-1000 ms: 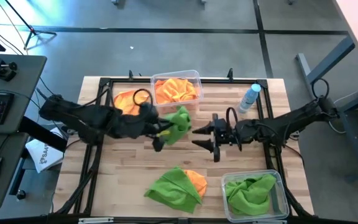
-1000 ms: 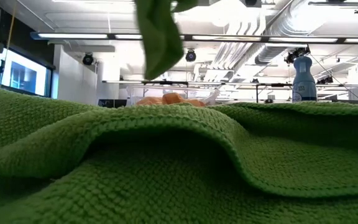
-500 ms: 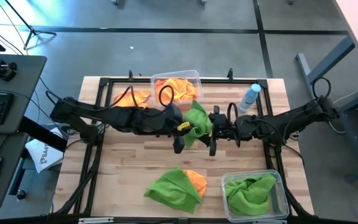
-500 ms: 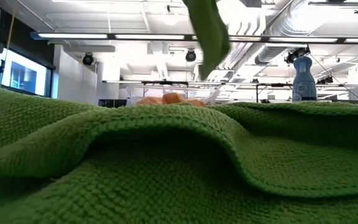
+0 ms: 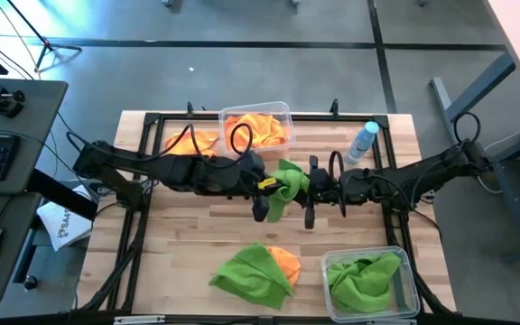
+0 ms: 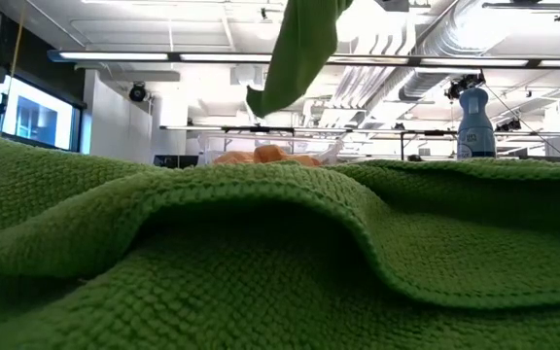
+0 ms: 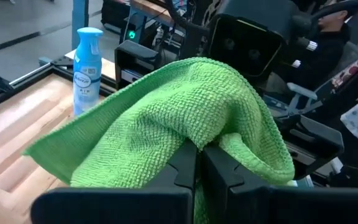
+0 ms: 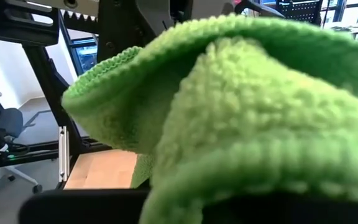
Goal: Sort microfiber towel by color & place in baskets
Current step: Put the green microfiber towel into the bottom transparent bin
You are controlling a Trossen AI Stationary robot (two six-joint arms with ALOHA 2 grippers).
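A green microfiber towel hangs above the table's middle, with my left gripper shut on it. In the low view its lower end hangs well clear of the table. My right gripper stands right against the towel's right side, and the cloth fills its wrist view. A far basket holds orange towels. A near-right basket holds green towels. Another green towel lies on an orange one near the front edge. One orange towel lies at the far left. My left gripper pinches a bunched fold of the green towel between its two fingers. They come at it about level from the table's left. The towel is lifted clear; it drapes over the fingertips and hangs slack below them.
A light-blue bottle with a blue cap stands at the far right, close behind my right arm. A black frame runs along the table's edges. Bare wood shows at the near left. A green towel fills the low view's foreground.
My left gripper has carried the green towel toward the table's right edge, up to my right gripper, then stopped. The towel has stayed lifted clear and now looks more bunched between the two grippers.
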